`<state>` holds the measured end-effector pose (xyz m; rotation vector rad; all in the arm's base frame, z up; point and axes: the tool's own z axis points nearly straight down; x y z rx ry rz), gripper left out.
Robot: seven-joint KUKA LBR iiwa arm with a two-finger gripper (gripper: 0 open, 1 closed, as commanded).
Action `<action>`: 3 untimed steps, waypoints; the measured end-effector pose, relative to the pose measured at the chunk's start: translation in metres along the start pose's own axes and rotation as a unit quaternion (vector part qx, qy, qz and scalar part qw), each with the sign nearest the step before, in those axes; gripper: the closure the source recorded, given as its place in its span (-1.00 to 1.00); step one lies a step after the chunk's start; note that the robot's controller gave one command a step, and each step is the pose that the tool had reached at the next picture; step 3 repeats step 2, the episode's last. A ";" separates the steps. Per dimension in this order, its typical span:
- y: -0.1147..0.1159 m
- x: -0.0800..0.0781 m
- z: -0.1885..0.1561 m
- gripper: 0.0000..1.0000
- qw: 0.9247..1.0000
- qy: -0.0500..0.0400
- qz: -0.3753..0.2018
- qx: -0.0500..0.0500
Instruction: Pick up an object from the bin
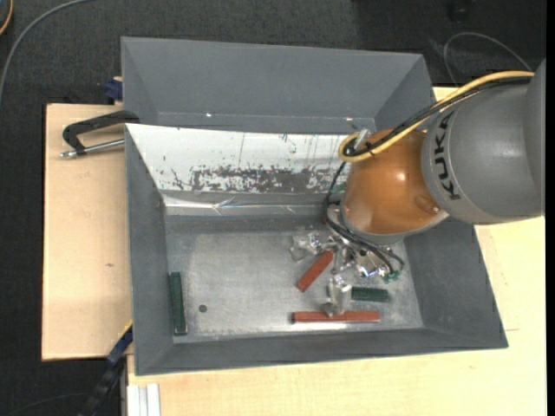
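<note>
Gripper [340, 291] low over bin [234, 276] floor, right-front. Open/closed state: cannot tell. Nearest obj: tilted red-brown bar [314, 272], just beside. Prob. light, stiff, smooth. Rec. hold: across narrow width, mid-length.

Matt grey metal bin [146, 232] with scuffed, speckled back wall and scratched floor, glossy smooth orange cover [386, 193], satin grey arm [494, 163], shiny bare-metal gripper [340, 286], matt red bar [336, 317], matt green bar [178, 303]

A grey KUKA-marked arm [494, 159] carries an orange wrist cover [386, 193] and a yellow cable [473, 87].
</note>
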<state>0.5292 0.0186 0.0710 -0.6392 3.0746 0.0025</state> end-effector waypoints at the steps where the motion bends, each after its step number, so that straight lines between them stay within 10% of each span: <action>1: 0.000 0.000 0.000 1.00 1.000 0.000 0.000 0.000; 2: 0.005 0.012 -0.173 1.00 1.000 -0.006 -0.015 0.003; 3: 0.005 0.012 -0.173 1.00 1.000 -0.006 -0.015 0.003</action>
